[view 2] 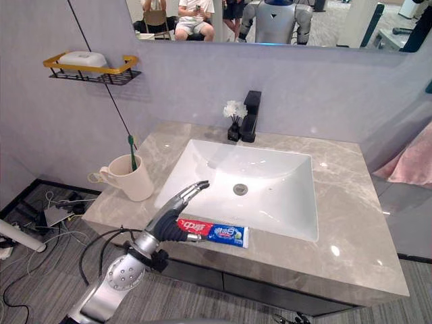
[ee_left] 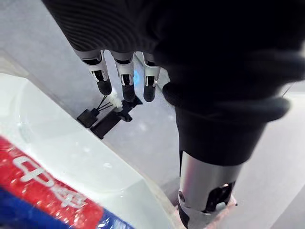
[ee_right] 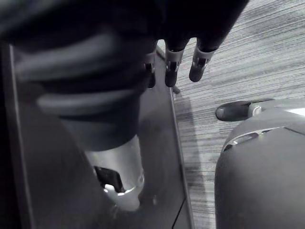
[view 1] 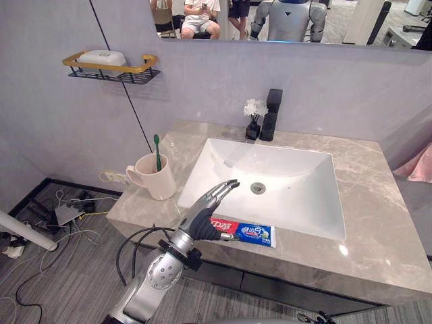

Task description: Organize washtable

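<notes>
My left hand (view 1: 206, 214) hovers at the lower centre of the frame, over the front edge of the stone counter (view 1: 378, 223), fingers (ee_left: 125, 76) straight and close together, pointing up and to the right across the white sink (view 1: 304, 202), thumb held apart and gripping nothing. The toothpaste tube (view 1: 253, 233) lies flat on the narrow strip of counter between the sink and the front edge. Its long axis runs left to right across the frame, at a slant to my fingers. Its red end sits under my palm and its blue end reaches away to the right. I cannot tell whether the palm touches it. The cup (view 1: 156, 182) stands on the counter to the left, well clear of the hand, with a green toothbrush (view 1: 157, 150) upright inside. My right hand (ee_right: 199, 64) hangs with loose, straight fingers down beside the cabinet, above the floor, so the left is plainly the nearer hand. In my judgement the pickup turns on rotating or lowering this hand so that fingers and thumb close across the tube's width.
</notes>
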{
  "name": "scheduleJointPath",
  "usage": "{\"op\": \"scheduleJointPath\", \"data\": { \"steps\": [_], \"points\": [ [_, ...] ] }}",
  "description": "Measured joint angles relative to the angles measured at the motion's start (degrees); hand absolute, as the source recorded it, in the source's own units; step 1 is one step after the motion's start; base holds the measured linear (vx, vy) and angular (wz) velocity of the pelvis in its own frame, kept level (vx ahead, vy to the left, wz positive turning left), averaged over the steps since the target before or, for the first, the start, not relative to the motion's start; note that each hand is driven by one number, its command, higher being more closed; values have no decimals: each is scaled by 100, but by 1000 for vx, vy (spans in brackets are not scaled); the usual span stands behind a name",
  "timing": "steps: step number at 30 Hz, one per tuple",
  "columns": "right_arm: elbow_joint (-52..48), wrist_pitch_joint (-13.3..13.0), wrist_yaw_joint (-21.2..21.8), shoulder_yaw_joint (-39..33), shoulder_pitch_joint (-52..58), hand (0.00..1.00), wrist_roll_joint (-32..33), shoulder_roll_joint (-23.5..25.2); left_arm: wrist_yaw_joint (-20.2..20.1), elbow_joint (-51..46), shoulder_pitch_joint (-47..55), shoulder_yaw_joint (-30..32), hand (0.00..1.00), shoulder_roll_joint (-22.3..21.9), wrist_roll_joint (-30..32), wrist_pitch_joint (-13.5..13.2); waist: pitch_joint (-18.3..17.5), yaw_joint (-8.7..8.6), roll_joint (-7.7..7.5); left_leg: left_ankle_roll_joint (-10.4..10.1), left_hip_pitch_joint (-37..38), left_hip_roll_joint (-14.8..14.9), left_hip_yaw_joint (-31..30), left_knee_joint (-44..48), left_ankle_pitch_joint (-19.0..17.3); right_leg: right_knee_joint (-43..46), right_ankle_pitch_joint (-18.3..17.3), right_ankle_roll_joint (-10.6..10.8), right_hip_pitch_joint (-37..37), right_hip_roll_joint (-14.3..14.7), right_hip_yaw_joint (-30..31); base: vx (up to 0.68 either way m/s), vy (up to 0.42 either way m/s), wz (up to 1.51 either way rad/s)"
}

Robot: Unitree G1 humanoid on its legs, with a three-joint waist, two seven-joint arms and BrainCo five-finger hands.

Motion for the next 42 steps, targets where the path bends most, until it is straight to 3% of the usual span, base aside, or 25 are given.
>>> {"op": "scheduleJointPath", "data": {
  "steps": [12,24,42],
  "points": [
    [-107,10,4,-13,80,0,-1,-14,-15,402,-210,-222,0,81,290,76,55,-107,96,-4,152,16,124,-122,0,-62,21,-2,53,21,103,-29,-8,-5],
    [-189,11,9,-65,104,0,-7,-44,-13,793,-216,-210,0,80,508,161,63,-221,84,-6,184,19,190,-149,-2,-69,22,0,46,25,167,-14,-6,-1],
    [-208,20,38,-104,113,0,-37,-47,-3,944,-213,125,0,78,732,203,67,-236,92,-15,218,52,274,-171,-8,-79,36,0,26,56,249,-18,-9,-2]
  ]
}}
